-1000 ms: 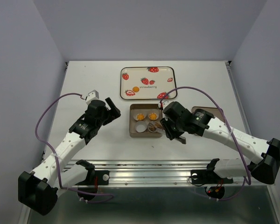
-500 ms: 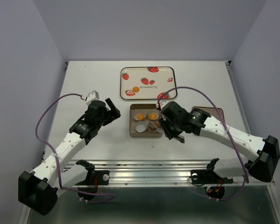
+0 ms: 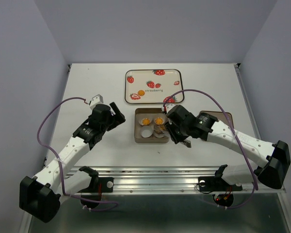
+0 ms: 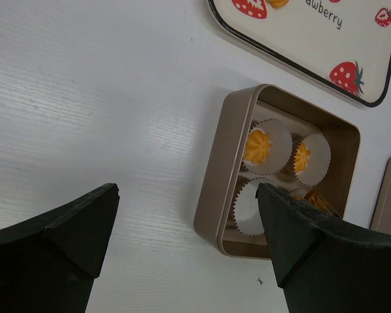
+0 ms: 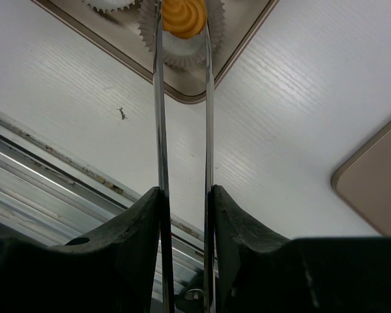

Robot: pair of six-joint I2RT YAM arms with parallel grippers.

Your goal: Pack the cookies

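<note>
White table (image 3: pixel 87 82), grey walls (image 3: pixel 160 29) behind.

1. Tan box (image 4: pixel 212 195), centre, lined with paper cups (image 4: pixel 319 156). Two cookies (image 4: pixel 257 147) sit in the far cups; near-left cup (image 4: pixel 249 210) is empty.
2. My right gripper (image 5: pixel 184 195), clamped on tweezers (image 5: pixel 158 98). The blades run straight ahead to a third cookie (image 5: pixel 182 16) caught between their tips, directly over the near-right cup (image 5: pixel 182 47). Seated or hanging, I cannot tell.
3. Fourth cookie (image 3: pixel 141 92), on the strawberry tray (image 3: pixel 140 77), beyond the box.
4. My left gripper (image 4: pixel 186 189), jaws wide apart, holding nothing, left of the box.

Judgement: right arm nearer; the release goes straight down.
</note>
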